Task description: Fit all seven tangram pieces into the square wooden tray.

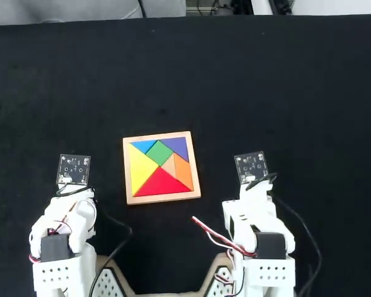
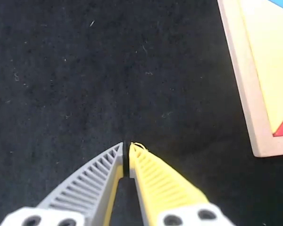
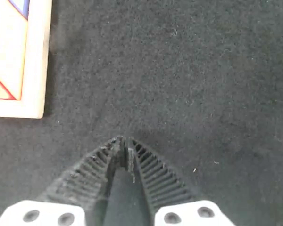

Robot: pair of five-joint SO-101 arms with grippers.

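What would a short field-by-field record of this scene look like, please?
tray: square wooden tray lying flat on the black table, between the two arms
contents: seven coloured tangram pieces, all seated inside, filling the square
left arm: left gripper shut, empty, above the table beside the tray
right arm: right gripper shut, empty, above the table beside the tray
task state: looks complete

The right gripper hangs over the black surface, its two dark ribbed fingers pressed together at the tips with nothing between them. The wooden tray shows one corner, lying apart from the fingertips. Inside the tray's rim sit a pale orange piece and a purple piece, flush with each other.
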